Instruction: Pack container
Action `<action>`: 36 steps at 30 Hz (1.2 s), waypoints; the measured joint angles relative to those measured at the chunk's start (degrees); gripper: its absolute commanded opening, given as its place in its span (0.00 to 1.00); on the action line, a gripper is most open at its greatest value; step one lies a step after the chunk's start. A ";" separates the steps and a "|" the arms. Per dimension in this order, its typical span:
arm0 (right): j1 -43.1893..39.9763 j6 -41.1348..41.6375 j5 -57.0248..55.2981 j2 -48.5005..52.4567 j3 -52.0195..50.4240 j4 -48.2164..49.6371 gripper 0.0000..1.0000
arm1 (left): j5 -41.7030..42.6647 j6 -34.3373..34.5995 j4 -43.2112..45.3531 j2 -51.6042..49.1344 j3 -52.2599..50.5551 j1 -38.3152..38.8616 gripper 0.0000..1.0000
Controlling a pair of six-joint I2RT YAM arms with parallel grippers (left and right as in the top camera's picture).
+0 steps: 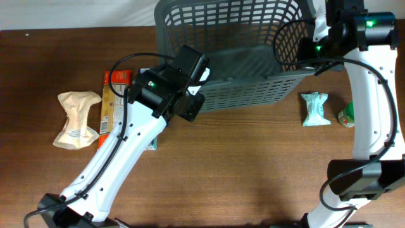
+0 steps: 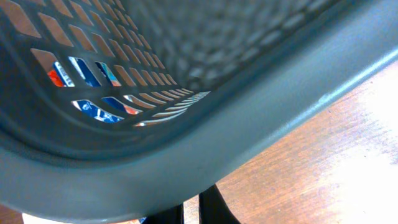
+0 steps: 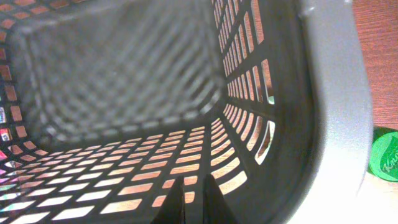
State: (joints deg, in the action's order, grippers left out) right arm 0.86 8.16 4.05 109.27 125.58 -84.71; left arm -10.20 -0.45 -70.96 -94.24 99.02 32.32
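The container (image 1: 253,38), a large dark grey mesh basket, stands at the back of the table, with its open top facing up. My left gripper (image 1: 193,104) is at its near left corner. In the left wrist view the thick rim (image 2: 249,106) fills the frame, and the fingers (image 2: 191,208) sit nearly together just under it, with wood showing through the slit between them. My right gripper (image 1: 316,47) reaches inside the basket by its right wall (image 3: 336,93). Its fingers (image 3: 194,199) are close together over the mesh, holding nothing.
A beige crumpled bag (image 1: 77,119) and an orange box (image 1: 112,101) lie left of the basket. A teal packet (image 1: 314,108) and a green can (image 1: 348,116) lie to its right; the can's lid also shows in the right wrist view (image 3: 385,155). Blue and red packaging (image 2: 93,74) shows through the mesh.
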 measured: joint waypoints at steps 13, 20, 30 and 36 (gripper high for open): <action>3.26 -0.07 -0.28 0.00 0.00 -1.03 0.04 | -1.92 -1.01 2.99 -1.51 0.00 -2.84 0.02; 3.26 -0.09 -0.66 0.00 0.00 -0.83 0.04 | -2.16 -1.97 4.48 -2.43 0.00 -4.50 0.02; 3.26 -0.66 -3.56 -1.97 4.55 4.28 0.04 | -2.73 -2.12 -2.16 0.24 0.00 -4.61 0.02; 1.68 -0.48 -7.13 -7.13 11.13 5.09 0.04 | -3.80 -2.10 -3.48 11.15 0.02 -8.13 0.03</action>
State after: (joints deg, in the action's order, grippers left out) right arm 2.55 7.68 -3.07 102.15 136.70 -79.61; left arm -14.00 -2.55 -74.43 -83.09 99.04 24.18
